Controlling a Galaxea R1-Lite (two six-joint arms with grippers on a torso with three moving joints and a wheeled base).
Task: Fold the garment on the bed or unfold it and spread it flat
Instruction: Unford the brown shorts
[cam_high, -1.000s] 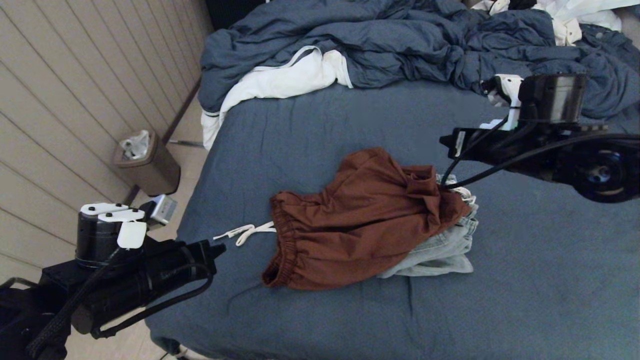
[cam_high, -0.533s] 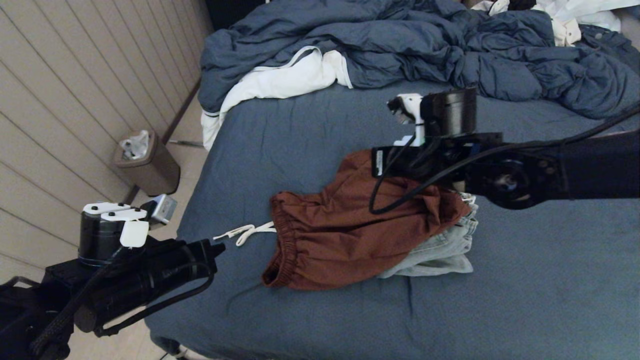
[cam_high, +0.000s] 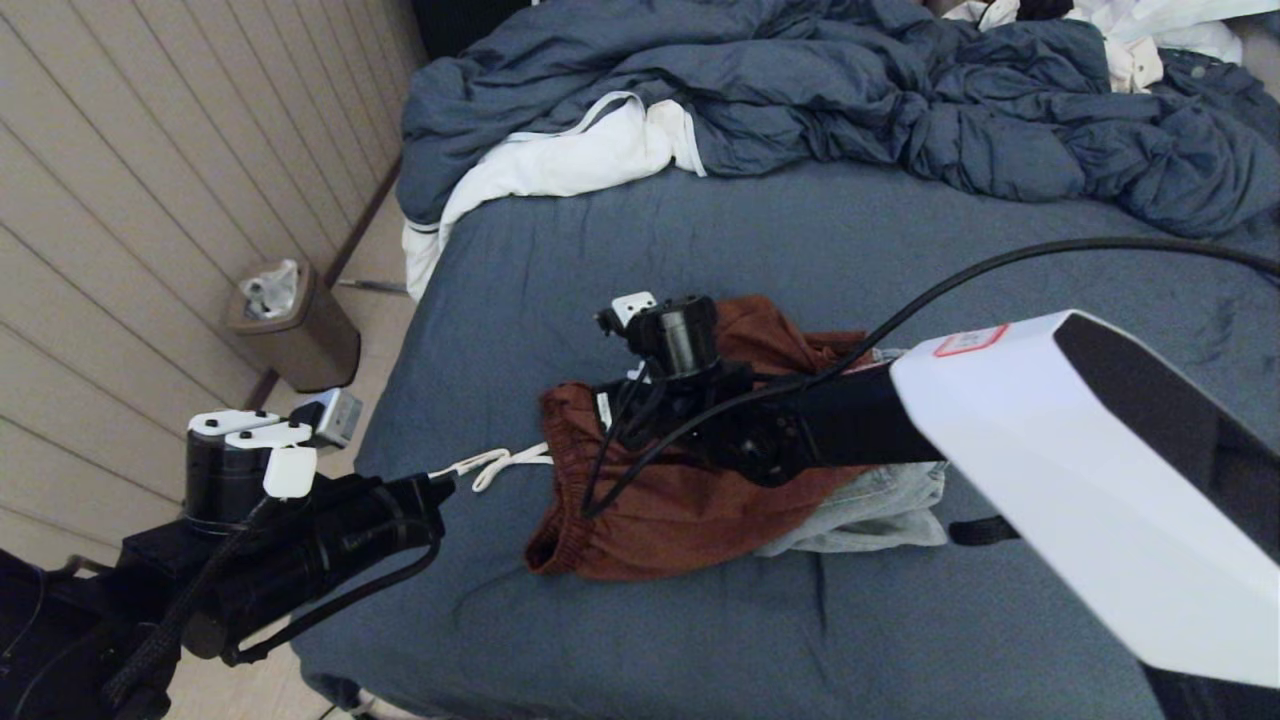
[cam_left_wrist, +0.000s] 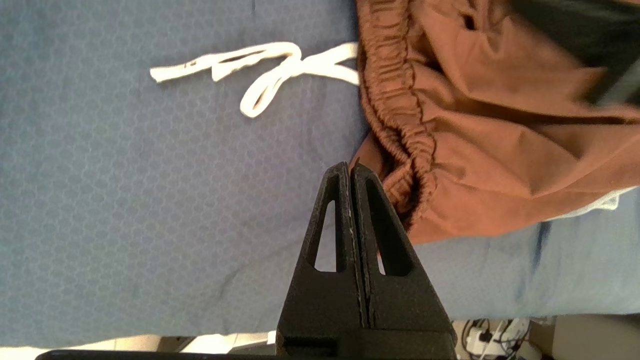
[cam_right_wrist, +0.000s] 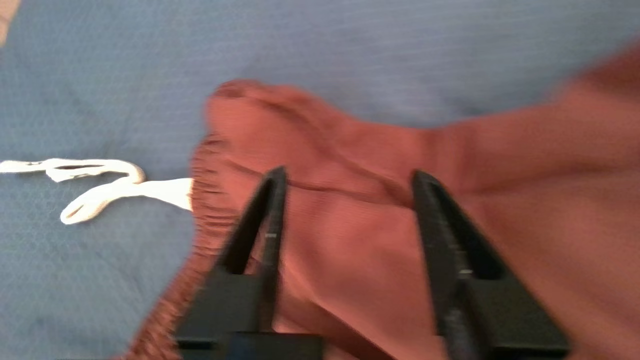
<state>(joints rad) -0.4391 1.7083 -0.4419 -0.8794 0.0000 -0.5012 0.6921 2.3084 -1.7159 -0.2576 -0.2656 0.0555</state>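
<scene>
Brown shorts (cam_high: 690, 500) are lying bunched mid-bed on the slate-blue sheet of the bed (cam_high: 560, 250), partly overlapping a pale denim garment (cam_high: 880, 505) at their right end. Long axis is running across the bed, left to right; elastic waistband (cam_left_wrist: 400, 125) is facing the robot's left, white drawstring (cam_high: 490, 465) trailing off it onto the sheet.

Right pincer (cam_right_wrist: 345, 200) is hovering directly over the waistband-side cloth, jaws apart, nothing between them. It is the nearer arm.

Left pincer (cam_left_wrist: 350, 172) is sitting at the bed's near-left edge, jaws pressed together and empty, tips just beside the waistband's near corner.

Judgement: the next grasp is turning on the waistband lying left of and below the right pincer.
</scene>
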